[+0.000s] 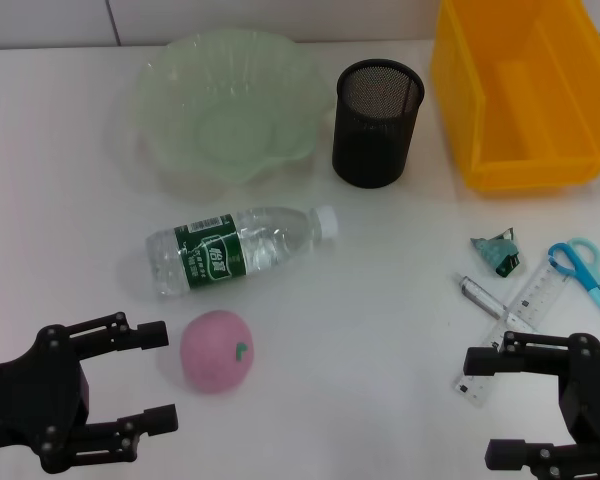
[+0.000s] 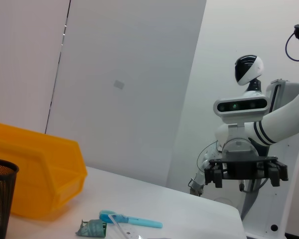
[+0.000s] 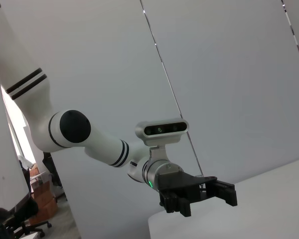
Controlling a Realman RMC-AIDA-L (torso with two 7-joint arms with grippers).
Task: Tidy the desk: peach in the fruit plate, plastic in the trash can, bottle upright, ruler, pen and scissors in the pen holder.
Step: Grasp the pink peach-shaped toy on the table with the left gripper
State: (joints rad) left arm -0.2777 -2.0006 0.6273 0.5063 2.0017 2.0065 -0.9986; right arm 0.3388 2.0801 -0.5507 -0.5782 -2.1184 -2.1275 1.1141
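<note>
Near the table's (image 1: 400,300) front edge, the left end effector (image 1: 158,378) hovers with fingers spread wide, just beside the peach (image 1: 218,351). Behind the peach the bottle (image 1: 238,248) lies on its side. At front right, the right end effector (image 1: 493,408) gapes wide beside the ruler (image 1: 528,310), pen (image 1: 482,297), scissors (image 1: 585,270) and plastic (image 1: 497,252).

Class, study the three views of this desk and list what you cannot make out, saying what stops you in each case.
- Ruler, head view: part of it lies under the right gripper, and its markings are too small to read.
- Scissors, head view: cut off by the picture's right edge.
- Pen holder, head view: its dark mesh hides the inside.
- Bottle label: print too small to read.
</note>
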